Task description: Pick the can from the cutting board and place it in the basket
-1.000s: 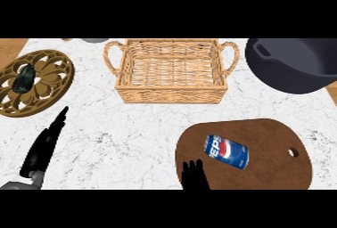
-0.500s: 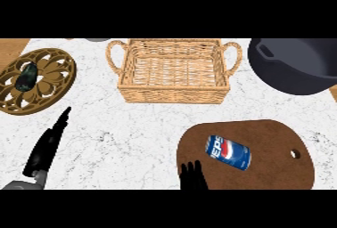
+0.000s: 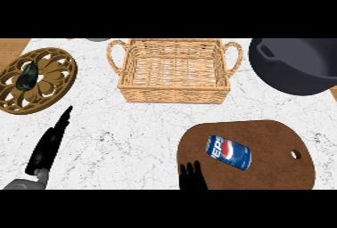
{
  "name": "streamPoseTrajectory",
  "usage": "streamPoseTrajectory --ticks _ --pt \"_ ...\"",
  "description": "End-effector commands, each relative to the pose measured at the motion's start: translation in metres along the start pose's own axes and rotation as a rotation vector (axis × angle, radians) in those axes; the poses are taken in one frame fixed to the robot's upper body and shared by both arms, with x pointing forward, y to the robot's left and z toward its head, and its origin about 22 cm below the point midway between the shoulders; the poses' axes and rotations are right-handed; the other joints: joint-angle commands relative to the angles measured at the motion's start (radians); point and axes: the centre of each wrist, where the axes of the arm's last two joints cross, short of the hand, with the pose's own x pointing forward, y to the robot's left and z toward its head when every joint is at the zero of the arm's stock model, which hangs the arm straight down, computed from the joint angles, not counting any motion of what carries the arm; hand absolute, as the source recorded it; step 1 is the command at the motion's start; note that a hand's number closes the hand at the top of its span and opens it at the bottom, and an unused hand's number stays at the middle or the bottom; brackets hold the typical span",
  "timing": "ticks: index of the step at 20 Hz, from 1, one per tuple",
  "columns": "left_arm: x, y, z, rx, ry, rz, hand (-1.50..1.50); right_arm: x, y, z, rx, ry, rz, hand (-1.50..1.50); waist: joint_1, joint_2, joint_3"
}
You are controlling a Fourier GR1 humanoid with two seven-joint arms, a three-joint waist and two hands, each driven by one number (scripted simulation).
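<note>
- White marbled counter [image 3: 132, 133] fills our view from above, with a strip of wood showing at its top left corner.
- We see a brown cutting board [image 3: 263, 142] at the lower right, a small hole near its right edge.
- On that board lies the can [image 3: 228, 152], blue with a red and white emblem, on its side and tilted toward the lower right.
- Our right hand [image 3: 191, 176] comes in from the lower edge just left of the can, its dark fingers straight and pointing up, over the board's left rim; it holds nothing, and a small gap separates it from the can.
- Our left hand [image 3: 49, 144] lies at the lower left, well apart from the board, fingers stretched out straight and holding nothing.
- A woven basket [image 3: 174, 91] with two handles stands at top centre, beyond the board.
- A round wooden trivet [image 3: 49, 87] with a dark object at its middle sits at the upper left.
- A dark pot [image 3: 296, 67] sits at the upper right, partly cut by the edge.
</note>
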Motion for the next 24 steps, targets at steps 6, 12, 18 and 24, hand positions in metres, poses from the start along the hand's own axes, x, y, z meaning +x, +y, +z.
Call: streamPoseTrajectory --ticks 6,12,18,24 --pt "-0.003 0.000 -0.002 0.010 0.010 0.002 0.00 0.052 0.011 -0.021 0.044 0.059 0.132 -1.50 0.001 0.002 0.000" --pt "0.002 0.012 0.003 0.019 -0.002 -0.024 0.00 0.040 0.034 -0.020 0.076 0.081 0.141 -1.50 0.000 0.000 0.000" --pt "-0.005 -0.025 -0.001 -0.002 0.001 -0.002 0.00 0.035 0.064 -0.047 0.083 0.104 0.159 -1.50 -0.004 0.003 0.000" --pt "0.005 0.004 0.006 0.000 -0.003 -0.001 0.00 0.040 0.067 -0.047 0.075 0.102 0.147 -1.50 -0.001 0.000 0.000"
